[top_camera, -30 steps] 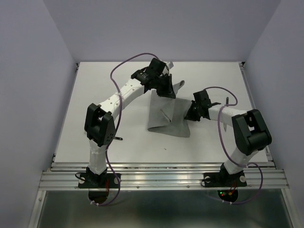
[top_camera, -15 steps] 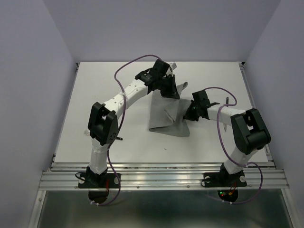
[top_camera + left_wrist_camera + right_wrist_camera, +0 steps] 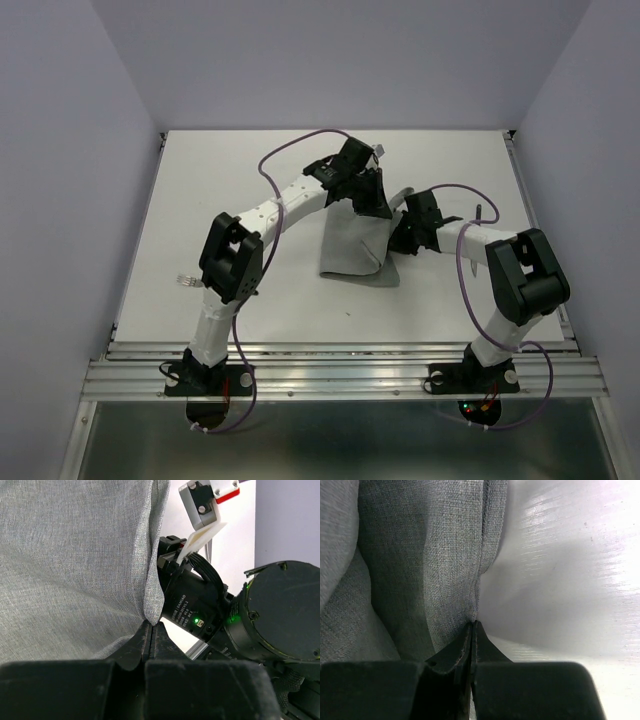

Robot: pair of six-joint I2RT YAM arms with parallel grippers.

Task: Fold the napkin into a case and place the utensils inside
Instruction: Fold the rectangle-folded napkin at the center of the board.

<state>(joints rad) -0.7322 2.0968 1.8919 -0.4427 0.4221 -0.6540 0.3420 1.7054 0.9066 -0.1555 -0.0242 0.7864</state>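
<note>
The grey napkin (image 3: 352,248) lies partly folded in the middle of the table. My left gripper (image 3: 382,207) is shut on a far corner of it, held up just beside the right gripper. In the left wrist view the jaws (image 3: 151,626) are closed on the cloth's corner (image 3: 75,570). My right gripper (image 3: 398,240) is shut on the napkin's right edge, low at the table. In the right wrist view (image 3: 472,626) the hem (image 3: 435,570) runs into the closed jaws. One utensil (image 3: 186,280) shows its silver end left of the left arm. A thin dark stick (image 3: 478,212) lies at the right.
The white table (image 3: 250,170) has grey walls at the left, back and right, and a metal rail along its near edge. The right arm's wrist (image 3: 200,605) sits very close to my left gripper. Purple cables loop over both arms.
My left gripper has carried the napkin's corner to the right, toward the right gripper, so the cloth now lies narrower. The right gripper has stayed put, still shut on the edge.
</note>
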